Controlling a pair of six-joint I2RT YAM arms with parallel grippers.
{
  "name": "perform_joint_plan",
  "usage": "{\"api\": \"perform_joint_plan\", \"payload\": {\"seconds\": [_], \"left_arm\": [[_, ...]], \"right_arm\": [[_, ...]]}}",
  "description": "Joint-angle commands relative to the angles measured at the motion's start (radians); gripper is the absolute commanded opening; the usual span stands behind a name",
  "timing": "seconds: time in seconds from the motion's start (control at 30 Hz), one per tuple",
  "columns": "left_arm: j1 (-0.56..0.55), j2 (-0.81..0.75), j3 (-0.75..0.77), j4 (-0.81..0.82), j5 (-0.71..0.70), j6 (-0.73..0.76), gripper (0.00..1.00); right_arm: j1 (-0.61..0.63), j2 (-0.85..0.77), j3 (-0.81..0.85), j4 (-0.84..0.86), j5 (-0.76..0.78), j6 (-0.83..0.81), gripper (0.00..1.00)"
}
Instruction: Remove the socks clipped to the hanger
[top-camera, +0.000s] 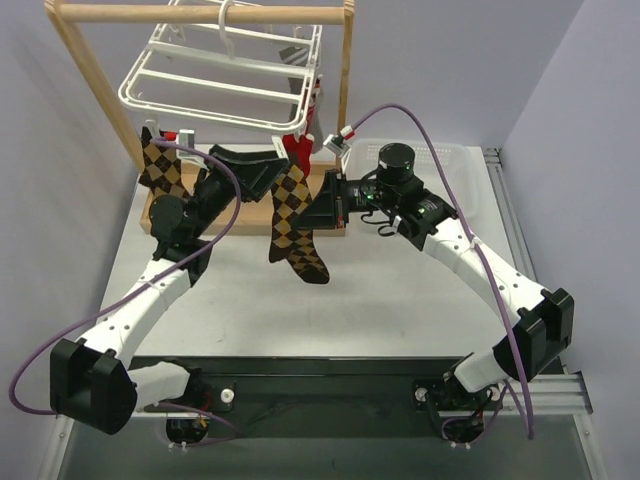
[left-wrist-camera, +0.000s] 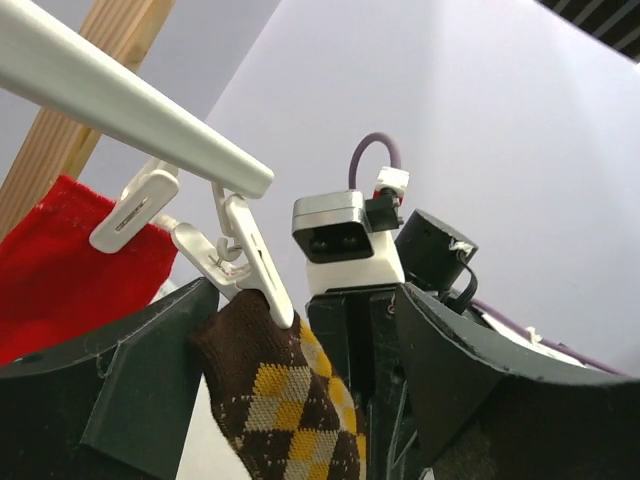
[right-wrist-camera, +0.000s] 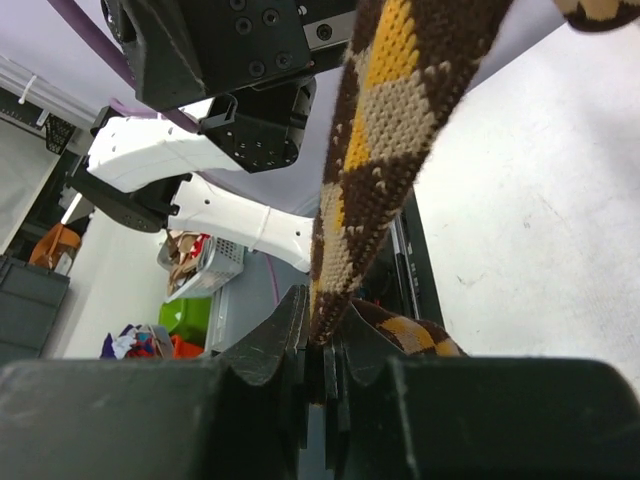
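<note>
We log two arms, left arm (top-camera: 140, 305) and right arm (top-camera: 490, 275): white shells, black joint housings, purple cable (top-camera: 400, 106) looping off each. Left gripper (left-wrist-camera: 300, 370) matte black, angular fingers (left-wrist-camera: 130, 390), screws (right-wrist-camera: 264, 45) on its mount.

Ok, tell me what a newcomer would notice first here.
The brown-and-yellow argyle sock stands out first, dangling mid-scene from a clip on the white hanger. The right gripper is shut on it partway down, while the left gripper stands open around its top, just under the clip. A second argyle sock hangs at the hanger's near left corner.
</note>
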Motion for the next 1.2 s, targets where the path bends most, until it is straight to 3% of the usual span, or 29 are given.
{"api": "perform_joint_plan", "payload": {"seconds": [0.0, 0.47, 0.8, 1.0, 1.07, 1.17], "left_arm": [[-0.001, -0.018, -0.016, 0.152, -0.067, -0.072, 0.82], [0.018, -0.073, -0.034, 0.060, -0.226, -0.197, 0.61], [0.018, -0.051, 0.013, -0.061, -0.171, -0.171, 0.62], [0.013, -0.156, -0.039, -0.171, -0.261, -0.069, 0.76], [0.015, -0.143, -0.031, -0.158, -0.248, -0.088, 0.81], [0.013, -0.084, 0.001, -0.104, -0.177, -0.138, 0.80]], "right_arm": [[0.016, -0.013, 0.051, 0.017, -0.077, -0.001, 0.00], [0.027, 0.024, 0.089, 0.085, -0.075, 0.061, 0.00], [0.033, 0.030, 0.102, 0.100, -0.075, 0.075, 0.00], [0.044, 0.020, 0.099, 0.106, -0.081, 0.079, 0.00], [0.049, 0.019, 0.100, 0.109, -0.084, 0.081, 0.00], [0.056, 0.024, 0.106, 0.115, -0.081, 0.081, 0.00]]}}
